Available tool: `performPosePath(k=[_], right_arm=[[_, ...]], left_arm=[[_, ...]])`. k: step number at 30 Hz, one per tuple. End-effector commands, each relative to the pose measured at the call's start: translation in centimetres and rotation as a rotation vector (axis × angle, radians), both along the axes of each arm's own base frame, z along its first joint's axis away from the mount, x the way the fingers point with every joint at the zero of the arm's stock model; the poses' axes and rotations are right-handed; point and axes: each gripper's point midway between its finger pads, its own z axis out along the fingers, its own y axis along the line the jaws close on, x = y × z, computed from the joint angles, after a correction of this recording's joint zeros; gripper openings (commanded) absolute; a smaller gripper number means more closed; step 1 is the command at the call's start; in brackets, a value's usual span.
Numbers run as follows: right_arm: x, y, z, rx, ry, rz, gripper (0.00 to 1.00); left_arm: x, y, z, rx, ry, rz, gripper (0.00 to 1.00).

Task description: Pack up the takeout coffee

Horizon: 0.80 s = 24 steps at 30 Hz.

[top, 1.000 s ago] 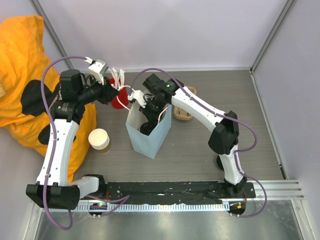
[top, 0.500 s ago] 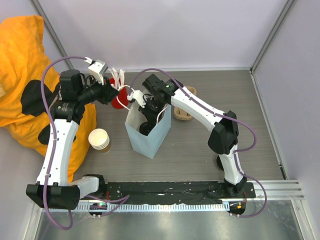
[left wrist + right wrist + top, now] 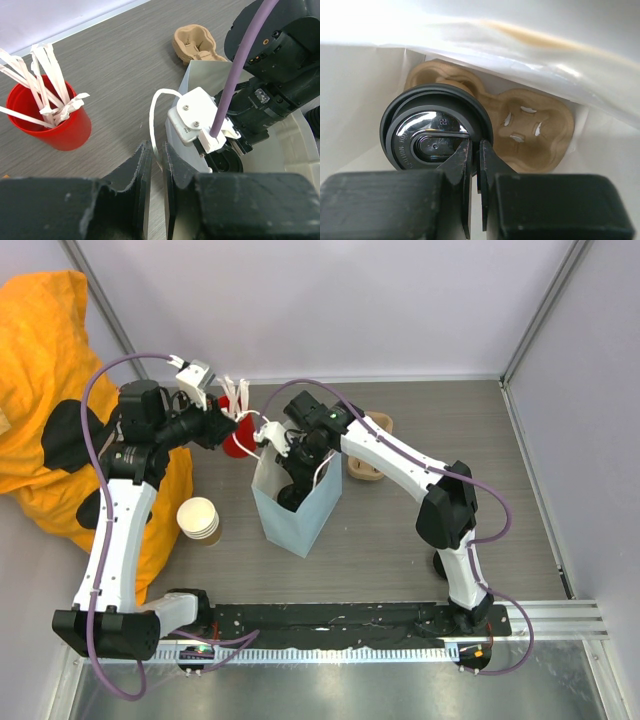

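A pale blue paper bag (image 3: 297,505) stands open on the grey wood-grain worktop (image 3: 420,430), between two white robot arms. The right end effector (image 3: 475,155) reaches down inside the bag. Its wrist view shows the takeout coffee (image 3: 436,132), seen from above as a round black plastic lid with raised lettering around its centre (too small and glossy to read). The cup sits in the left pocket of a moulded tan pulp cup carrier (image 3: 527,127) on the bag's floor. The right end effector's two black fingers are almost together, with only a thin slit between them, and they touch the near right rim of the lid; whether they pinch that rim cannot be told.

The left end effector (image 3: 156,165) is at the bag's upper left corner, its fingers nearly closed around the white cord handle (image 3: 156,112) of the bag. Beside it stands a red plastic cup (image 3: 52,117) of white paper-wrapped straws. A second tan pulp carrier (image 3: 368,462) lies on the worktop right of the bag, and a stack of cream-rimmed paper cups (image 3: 199,519) stands to its left.
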Motion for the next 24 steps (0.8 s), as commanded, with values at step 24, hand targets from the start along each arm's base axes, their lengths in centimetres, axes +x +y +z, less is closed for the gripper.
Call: performPosePath(k=[24], right_arm=[[-0.37, -0.32, -0.68, -0.050, -0.056, -0.028, 0.01]], left_arm=[[-0.53, 0.01, 2.08, -0.029, -0.074, -0.009, 0.18]])
